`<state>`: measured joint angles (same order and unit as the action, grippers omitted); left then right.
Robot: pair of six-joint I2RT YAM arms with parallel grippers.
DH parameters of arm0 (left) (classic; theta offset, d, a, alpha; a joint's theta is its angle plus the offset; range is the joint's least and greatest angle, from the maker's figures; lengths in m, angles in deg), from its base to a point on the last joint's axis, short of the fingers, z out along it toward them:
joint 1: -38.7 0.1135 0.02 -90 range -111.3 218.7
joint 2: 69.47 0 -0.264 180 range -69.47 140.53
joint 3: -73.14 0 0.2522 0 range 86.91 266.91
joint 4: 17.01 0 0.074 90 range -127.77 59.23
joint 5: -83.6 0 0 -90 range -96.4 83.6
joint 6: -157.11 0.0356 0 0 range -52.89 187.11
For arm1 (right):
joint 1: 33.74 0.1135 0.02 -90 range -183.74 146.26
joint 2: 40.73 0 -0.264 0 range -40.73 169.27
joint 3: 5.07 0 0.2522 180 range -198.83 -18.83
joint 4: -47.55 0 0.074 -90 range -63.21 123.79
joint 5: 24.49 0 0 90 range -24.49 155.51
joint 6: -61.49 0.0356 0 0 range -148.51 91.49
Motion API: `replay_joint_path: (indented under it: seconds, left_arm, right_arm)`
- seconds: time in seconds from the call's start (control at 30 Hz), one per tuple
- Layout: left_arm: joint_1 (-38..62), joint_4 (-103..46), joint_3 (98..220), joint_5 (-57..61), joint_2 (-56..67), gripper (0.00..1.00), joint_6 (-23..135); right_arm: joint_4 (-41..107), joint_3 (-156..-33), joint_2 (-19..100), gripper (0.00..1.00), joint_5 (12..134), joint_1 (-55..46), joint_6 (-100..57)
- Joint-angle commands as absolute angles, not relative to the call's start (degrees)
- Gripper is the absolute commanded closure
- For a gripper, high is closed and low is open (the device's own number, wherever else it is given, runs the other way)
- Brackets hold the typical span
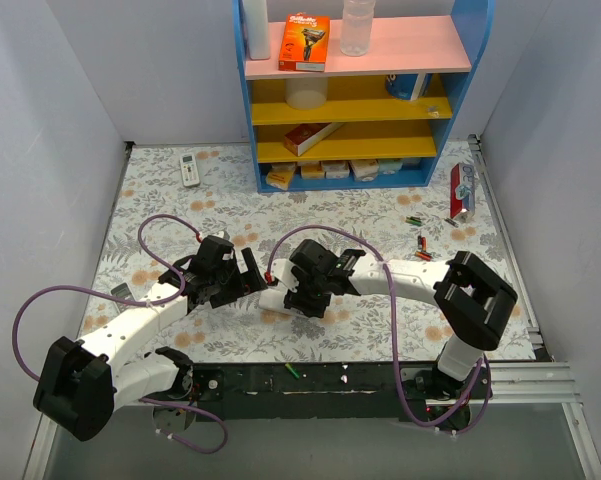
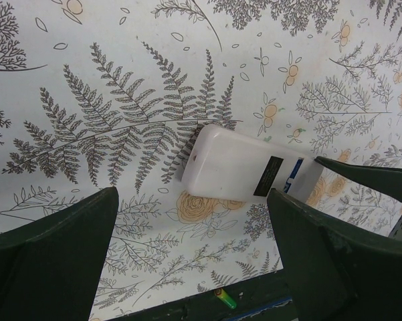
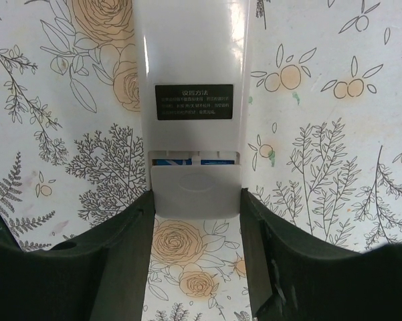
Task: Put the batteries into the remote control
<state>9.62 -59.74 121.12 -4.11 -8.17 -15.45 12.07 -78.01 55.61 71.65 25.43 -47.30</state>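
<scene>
Pale grey walls (image 1: pixel 50 120), floral tablecloth (image 1: pixel 380 215), blue-framed shelf unit (image 1: pixel 246 110) at back

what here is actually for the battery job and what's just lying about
for the job: remote control, back up; loose batteries at far right; green battery on the base rail
lying about: second white remote; shelf unit; razor box; red packet

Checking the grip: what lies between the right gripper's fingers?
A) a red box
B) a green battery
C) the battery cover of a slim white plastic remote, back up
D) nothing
C: the right gripper clasps the battery cover of the slim white plastic remote, its black label facing up.
</scene>
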Motion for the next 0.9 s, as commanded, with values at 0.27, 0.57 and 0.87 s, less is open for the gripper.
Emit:
replay_joint_path:
  seconds: [0.27,0.57,0.87]
  left_arm:
    - [9.43,-60.3,121.45,-4.9,-9.79,0.05,-15.68]
    - [9.43,-60.22,121.45,-4.82,-9.79,0.05,-15.77]
    - [9.43,-60.3,121.36,-4.82,-10.05,0.05,-15.77]
  right_arm:
    - [13.4,-80.09,57.09,0.63,71.05,26.11,-44.77]
    - [12.25,-80.53,57.01,0.57,71.49,26.2,-43.1]
    - [10.58,-81.32,56.22,0.52,72.19,26.11,-42.66]
